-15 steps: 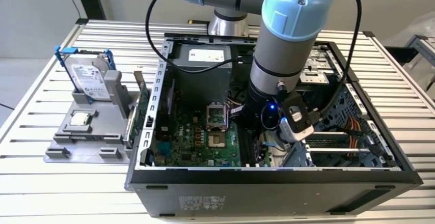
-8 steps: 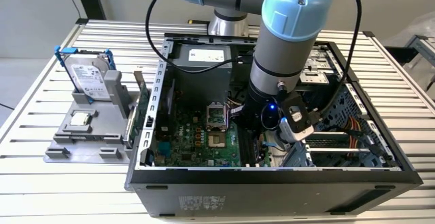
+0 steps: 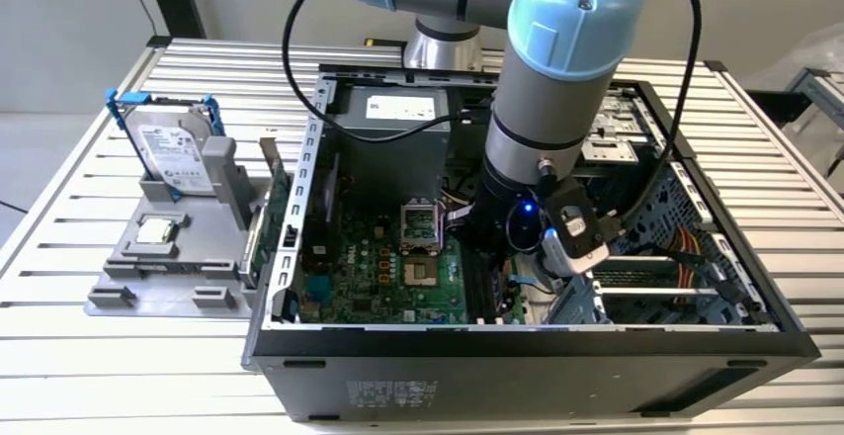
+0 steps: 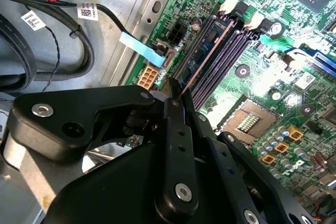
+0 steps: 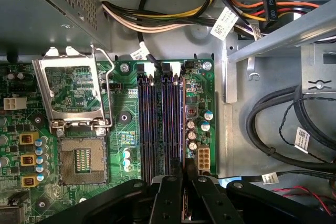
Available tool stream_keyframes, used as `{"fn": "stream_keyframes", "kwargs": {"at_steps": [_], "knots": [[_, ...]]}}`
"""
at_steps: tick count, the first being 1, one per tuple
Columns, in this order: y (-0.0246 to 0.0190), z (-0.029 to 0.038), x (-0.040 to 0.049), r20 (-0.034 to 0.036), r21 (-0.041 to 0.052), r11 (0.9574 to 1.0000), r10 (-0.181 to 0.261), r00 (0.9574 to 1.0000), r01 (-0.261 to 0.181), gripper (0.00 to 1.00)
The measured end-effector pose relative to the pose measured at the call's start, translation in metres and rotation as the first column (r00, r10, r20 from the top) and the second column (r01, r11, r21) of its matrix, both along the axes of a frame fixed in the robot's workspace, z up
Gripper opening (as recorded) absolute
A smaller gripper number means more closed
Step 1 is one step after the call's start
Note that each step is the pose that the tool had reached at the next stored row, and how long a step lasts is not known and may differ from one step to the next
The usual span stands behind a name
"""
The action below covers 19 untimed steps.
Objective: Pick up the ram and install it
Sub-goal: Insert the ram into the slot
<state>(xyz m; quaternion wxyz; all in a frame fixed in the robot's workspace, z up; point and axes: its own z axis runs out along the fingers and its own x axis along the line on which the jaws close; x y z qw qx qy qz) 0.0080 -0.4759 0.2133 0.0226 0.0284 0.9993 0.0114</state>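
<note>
As fingers [image 4: 176, 111] pinch it, ram [image 4: 207, 56] seemingly enters slot [image 4: 223, 59]

In the exterior view the arm [image 3: 554, 109] hides the tool, and the ram [image 4: 207, 56] shows edge-on.

Computer case [image 3: 528, 341] on slatted table [image 3: 132, 356], parts stand [image 3: 172, 267] beside it at the exterior view's left
</note>
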Motion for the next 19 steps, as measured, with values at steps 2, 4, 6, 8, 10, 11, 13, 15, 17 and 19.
{"fn": "stream_keyframes", "kwargs": {"at_steps": [2, 4, 6, 8, 10, 11, 13, 15, 17, 19], "knots": [[0.0000, 0.0000, 0.0000, -0.0001, -0.0001, 1.0000, 0.000, 1.0000, 0.000, 0.00], [0.0000, 0.0000, 0.0000, -0.0007, -0.0001, 1.0000, 0.003, 1.0000, -0.003, 0.00], [0.0000, 0.0000, 0.0000, -0.0013, -0.0003, 0.9999, 0.012, 0.9999, -0.012, 0.00], [0.0000, 0.0000, -0.0001, -0.0015, 0.0000, 0.9997, 0.025, 0.9997, -0.025, 0.00], [-0.0002, 0.0000, 0.0000, -0.0015, 0.0024, 0.9994, 0.035, 0.9994, -0.035, 0.00], [-0.0002, 0.0000, 0.0000, -0.0014, 0.0034, 0.9992, 0.041, 0.9992, -0.041, 0.00], [-0.0001, -0.0001, 0.0000, -0.0013, 0.0037, 0.9990, 0.046, 0.9990, -0.046, 0.00], [-0.0002, -0.0003, 0.0000, -0.0014, 0.0038, 0.9989, 0.046, 0.9990, -0.046, 0.00], [-0.0003, -0.0007, 0.0000, -0.0023, 0.0038, 0.9990, 0.046, 0.9990, -0.046, 0.00], [-0.0003, -0.0013, 0.0000, -0.0032, 0.0037, 0.9990, 0.045, 0.9990, -0.045, 0.00]]}}
